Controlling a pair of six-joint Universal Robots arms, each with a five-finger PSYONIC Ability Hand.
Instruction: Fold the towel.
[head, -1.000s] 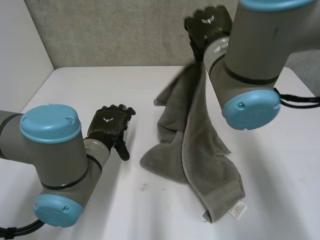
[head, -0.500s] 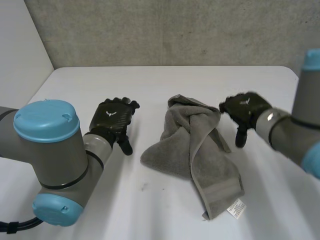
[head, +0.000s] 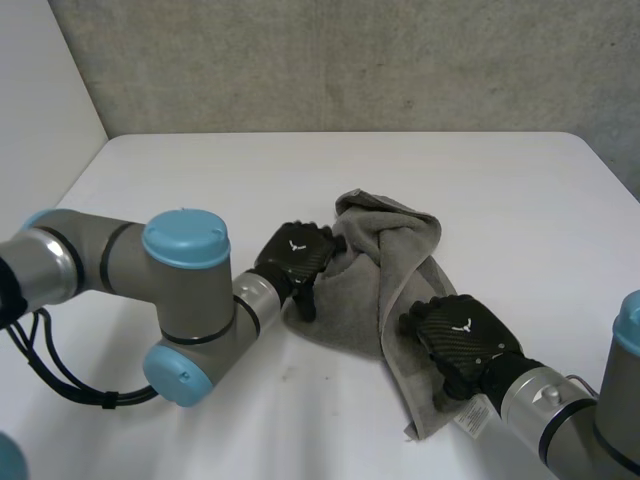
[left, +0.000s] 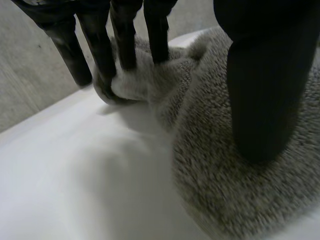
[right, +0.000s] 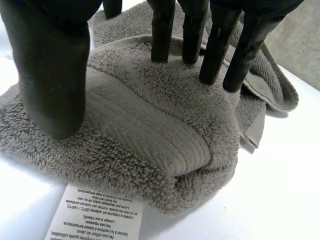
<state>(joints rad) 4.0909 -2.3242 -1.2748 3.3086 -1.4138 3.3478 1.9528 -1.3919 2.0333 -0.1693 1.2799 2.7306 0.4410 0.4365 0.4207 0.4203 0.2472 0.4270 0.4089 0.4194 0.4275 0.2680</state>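
Towel (head: 390, 290) in a crumpled heap on the white table (head: 180, 170), a touch right of centre from the head camera. It's grey terry, thick and loopy, twisted into a fat roll at the far end and running out into a flatter strip toward the near edge.

The left hand (head: 296, 254) is on the heap's left edge and the right hand (head: 458, 335) sits on the near strip. Each one covers the cloth beneath it, so from above the contact is hard to read.

Over to the left wrist view: the fingers (left: 122, 35) come down straight onto a soft rounded fold, the outermost tip clear of the cloth. The thumb (left: 265, 90) stands well apart, planted on the flat nap. Nothing pinched that I can make out, so that hand is loose and just pressing. All the fingertips show in front of the fold, mind.

Right wrist view now: fingers straight, tips dug into a raised layer, thumb set down on the fuzzy pile beside a smooth ribbed band. Relaxed as well, resting flat on the cloth, not gripping.

This view also brings up the white care label (right: 95, 215) lying on the table at the towel's corner, on the thumb's side, its print upside down but readable. From above it's a white scrap beside the right wrist. A rough grey wall (head: 350, 60) stands behind the table.
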